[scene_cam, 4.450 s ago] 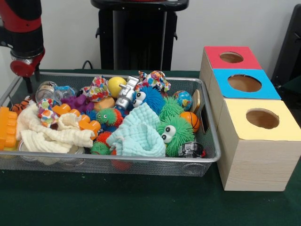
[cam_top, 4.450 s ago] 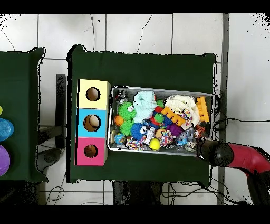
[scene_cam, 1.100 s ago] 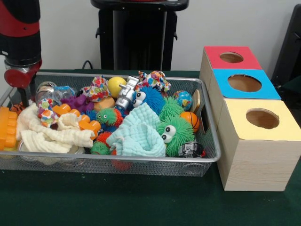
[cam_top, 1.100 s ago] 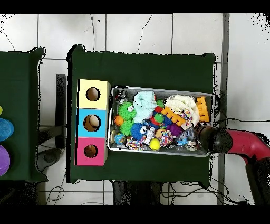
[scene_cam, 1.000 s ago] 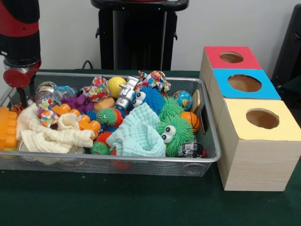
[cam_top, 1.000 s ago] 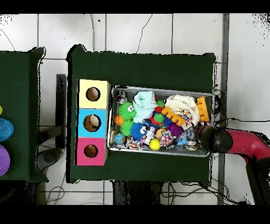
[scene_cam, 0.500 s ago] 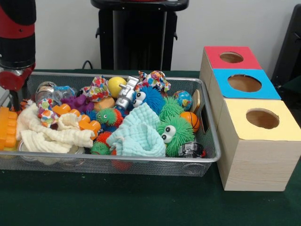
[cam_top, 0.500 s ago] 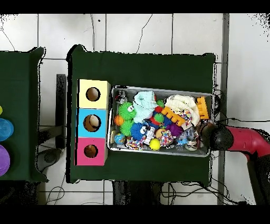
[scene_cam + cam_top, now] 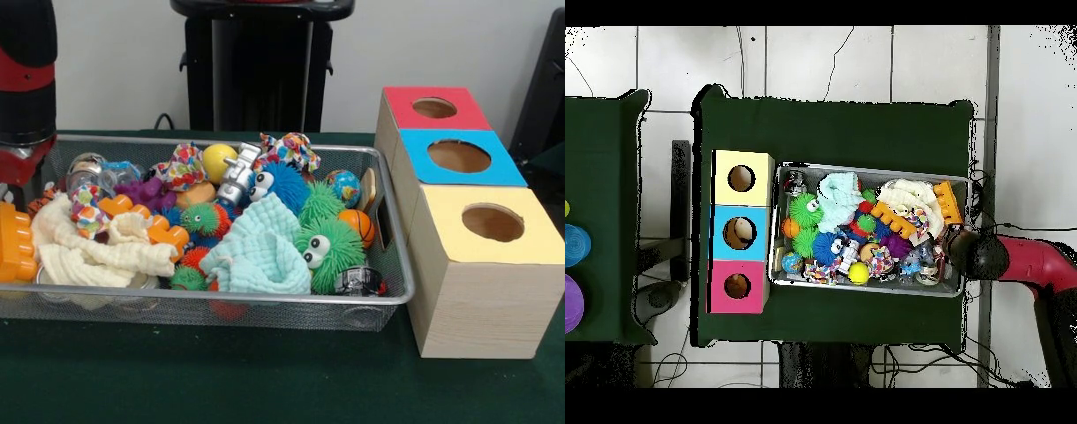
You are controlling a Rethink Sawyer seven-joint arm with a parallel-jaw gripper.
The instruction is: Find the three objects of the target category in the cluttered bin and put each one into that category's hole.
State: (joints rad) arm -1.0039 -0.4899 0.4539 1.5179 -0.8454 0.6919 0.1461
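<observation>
Cluttered silver wire-mesh bin sat on the green table cloth, packed with soft toys, balls and cloths, just beside the wooden sorting box with red, blue and yellow holed tops. My claw hung at the bin's end by the orange plastic block. I could not tell its state.

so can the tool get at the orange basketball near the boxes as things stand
Probably yes. The orange basketball lies uncovered on top of the pile, beside the green fuzzy toy, open from above. The tool sits at the bin's opposite end, so it must cross over.
</observation>
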